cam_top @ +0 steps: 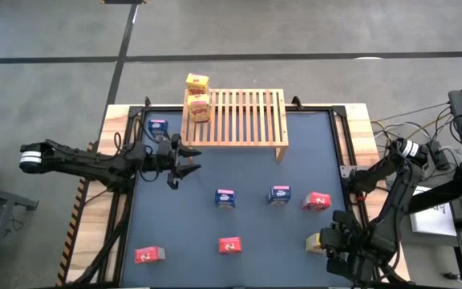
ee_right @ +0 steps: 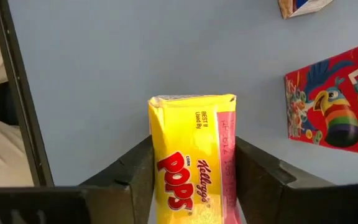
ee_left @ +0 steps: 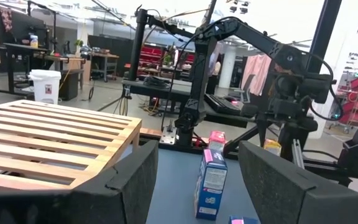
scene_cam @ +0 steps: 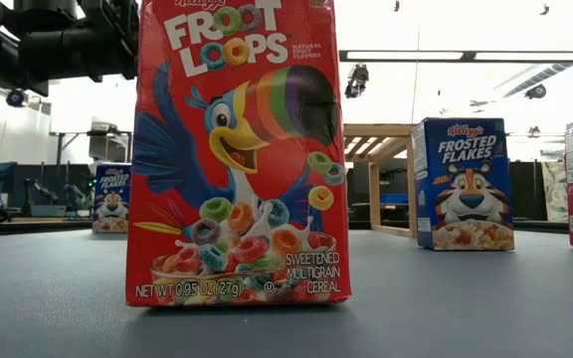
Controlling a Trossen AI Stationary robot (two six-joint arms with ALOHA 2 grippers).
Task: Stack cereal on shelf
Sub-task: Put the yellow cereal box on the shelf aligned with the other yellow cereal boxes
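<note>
The wooden slatted shelf (cam_top: 235, 116) stands at the table's far edge, and two yellow cereal boxes (cam_top: 197, 96) stand one behind the other on its left end. My right gripper (cam_top: 323, 241) is at the near right, shut on a yellow Pops box (ee_right: 188, 155). My left gripper (cam_top: 179, 160) hovers open before the shelf's left front, near a blue box (cam_top: 158, 127). Its fingers (ee_left: 129, 180) are level and have nothing between them. Three blue boxes (cam_top: 225, 197) (cam_top: 279, 193) and three red boxes (cam_top: 317, 201) (cam_top: 229, 245) (cam_top: 148, 254) stand upright on the mat. My right gripper pinches the yellow Pops box between its two fingers, one at the yellow face's edge (ee_right: 154, 168), the other at the pink side panel (ee_right: 232, 168). The fingers slant steeply down from above and lie along the box. Its crimped end (ee_right: 191, 99) juts beyond the fingertips; whether it rests on the mat I cannot tell.
The dark mat (cam_top: 183, 217) is framed by a black rail (cam_top: 343, 160). A red Froot Loops box (scene_cam: 237, 149) stands close to the low camera, with a blue Frosted Flakes box (scene_cam: 463, 184) and the shelf (scene_cam: 381, 169) behind. Cables and equipment lie beyond the table's right edge (cam_top: 455, 160).
</note>
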